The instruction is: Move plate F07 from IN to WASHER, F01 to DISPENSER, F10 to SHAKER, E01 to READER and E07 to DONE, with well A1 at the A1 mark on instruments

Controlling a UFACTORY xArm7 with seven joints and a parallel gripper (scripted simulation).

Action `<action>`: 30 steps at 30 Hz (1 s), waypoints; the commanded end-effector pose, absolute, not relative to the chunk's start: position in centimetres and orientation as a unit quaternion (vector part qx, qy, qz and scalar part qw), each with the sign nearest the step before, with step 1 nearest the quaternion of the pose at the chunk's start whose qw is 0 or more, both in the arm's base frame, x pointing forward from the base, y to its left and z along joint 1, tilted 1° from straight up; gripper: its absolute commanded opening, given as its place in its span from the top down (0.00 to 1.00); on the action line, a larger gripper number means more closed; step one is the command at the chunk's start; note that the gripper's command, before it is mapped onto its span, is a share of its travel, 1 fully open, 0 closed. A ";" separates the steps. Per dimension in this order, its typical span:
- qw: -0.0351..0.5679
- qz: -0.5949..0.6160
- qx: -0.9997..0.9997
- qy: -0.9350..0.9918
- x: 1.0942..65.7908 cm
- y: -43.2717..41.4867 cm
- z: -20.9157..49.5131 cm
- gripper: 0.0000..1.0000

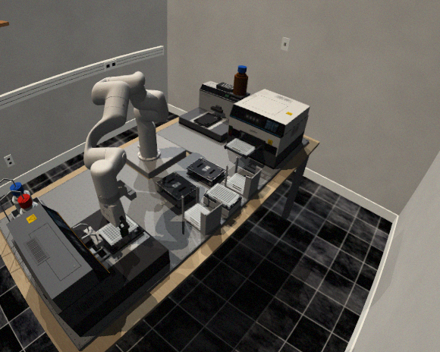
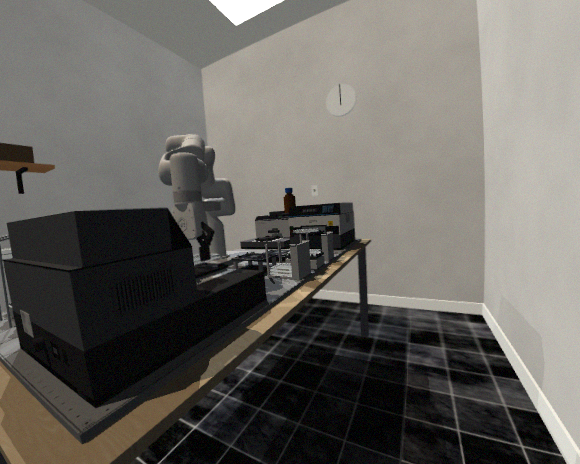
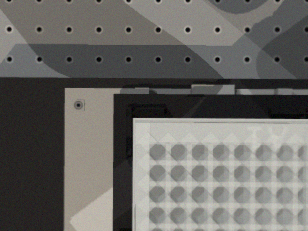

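Observation:
My gripper (image 1: 122,228) (image 2: 204,254) is low over the carrier of the WASHER (image 1: 46,262) (image 2: 96,290), at the front left of the deck. It is shut on a white well plate (image 1: 111,233) (image 3: 220,179), gripping it at the carrier's dark nest (image 3: 122,164). The plate lies flat, and I cannot tell whether it still touches the nest. Its label is too faint to read. The fingers themselves do not show in the wrist view. Another white plate (image 1: 240,146) sits on the READER's tray, and one (image 1: 222,194) sits on the SHAKER. The DISPENSER tray (image 1: 207,120) looks dark, with no plate on it.
Two deep stack racks (image 1: 209,221) (image 1: 251,182) stand near the deck's front edge, with thin posts beside them. Two black nests (image 1: 175,186) (image 1: 206,169) lie mid-deck. The washer housing rises left of the gripper. A brown bottle (image 1: 240,80) stands at the back.

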State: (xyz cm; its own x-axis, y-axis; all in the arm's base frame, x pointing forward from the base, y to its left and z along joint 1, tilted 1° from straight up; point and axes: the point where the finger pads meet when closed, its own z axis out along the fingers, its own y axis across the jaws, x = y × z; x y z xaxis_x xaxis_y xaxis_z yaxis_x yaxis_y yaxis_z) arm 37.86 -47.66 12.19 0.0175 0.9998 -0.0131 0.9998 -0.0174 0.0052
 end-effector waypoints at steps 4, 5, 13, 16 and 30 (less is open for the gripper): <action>0.009 -0.003 0.713 0.701 37.9 -47.7 13.4 1.00; 0.009 -0.003 0.713 0.701 37.9 -47.7 13.5 1.00; 0.009 -0.003 0.713 0.701 37.9 -47.7 14.3 1.00; 0.009 -0.003 0.713 0.701 37.9 -47.7 14.7 1.00; 0.009 -0.003 0.713 0.701 37.9 -47.7 16.3 1.00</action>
